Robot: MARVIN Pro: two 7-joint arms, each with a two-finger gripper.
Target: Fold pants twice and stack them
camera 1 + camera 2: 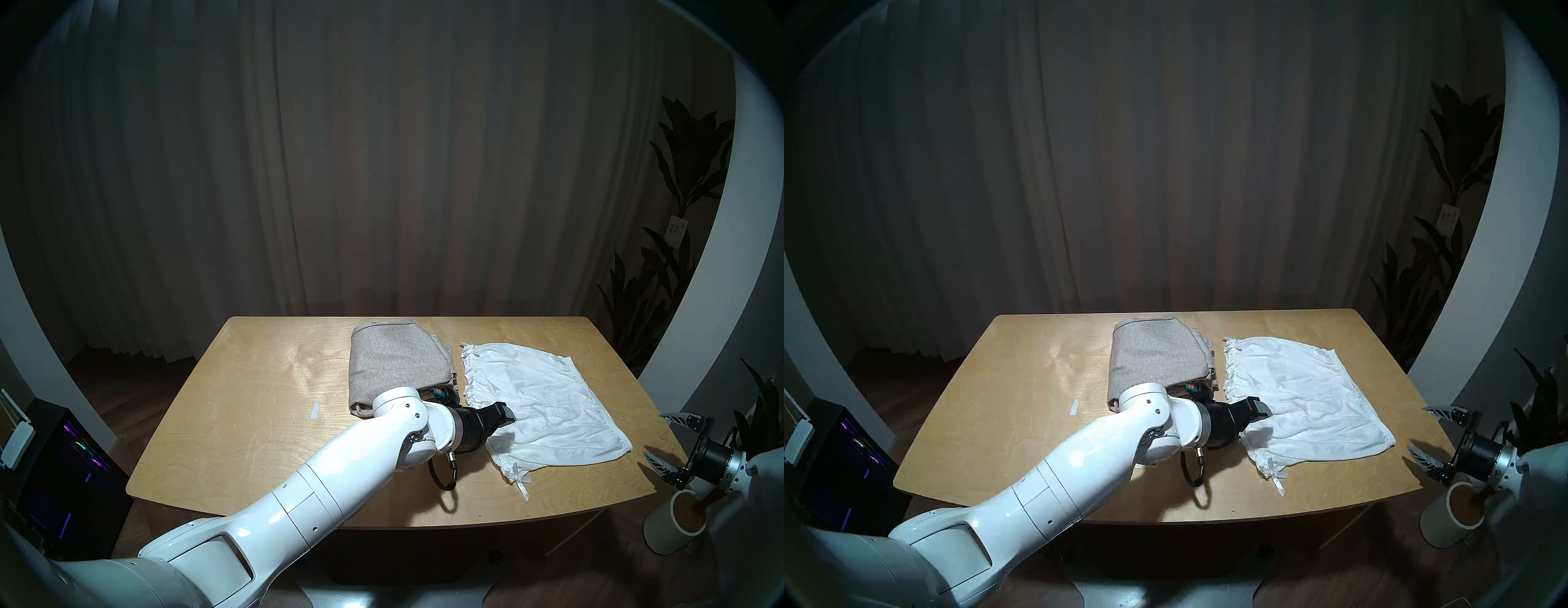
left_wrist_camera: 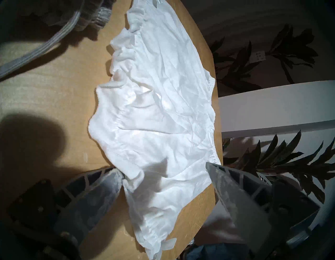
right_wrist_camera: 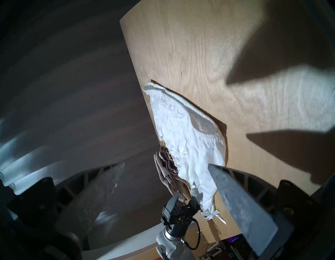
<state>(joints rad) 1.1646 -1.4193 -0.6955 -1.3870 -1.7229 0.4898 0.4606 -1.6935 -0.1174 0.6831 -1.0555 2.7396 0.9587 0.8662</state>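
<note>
The grey-beige pants point(image 1: 399, 361) point(image 1: 1159, 354) lie folded into a thick bundle at the table's back middle. The thin white shorts point(image 1: 539, 403) point(image 1: 1301, 395) point(image 2: 159, 109) point(image 3: 188, 141) lie spread flat to their right, ruffled hems facing the bundle and a ribbon tie trailing toward the front. My left gripper point(image 1: 505, 418) point(image 2: 163, 168) is low at the shorts' left ruffled edge. It is open, one fingertip point(image 2: 116, 174) touching the ruffle, nothing clamped. My right gripper point(image 1: 655, 436) point(image 1: 1418, 429) point(image 3: 165, 164) hangs open beyond the table's right edge, holding nothing.
The wooden table point(image 1: 254, 403) carries a small white tape strip point(image 1: 314, 411) left of the pants. A black cable loop point(image 1: 445, 471) hangs under my left wrist. A white plant pot stands below the right gripper. Dark plants point(image 1: 662, 297) stand right, a lit computer point(image 1: 63, 467) left.
</note>
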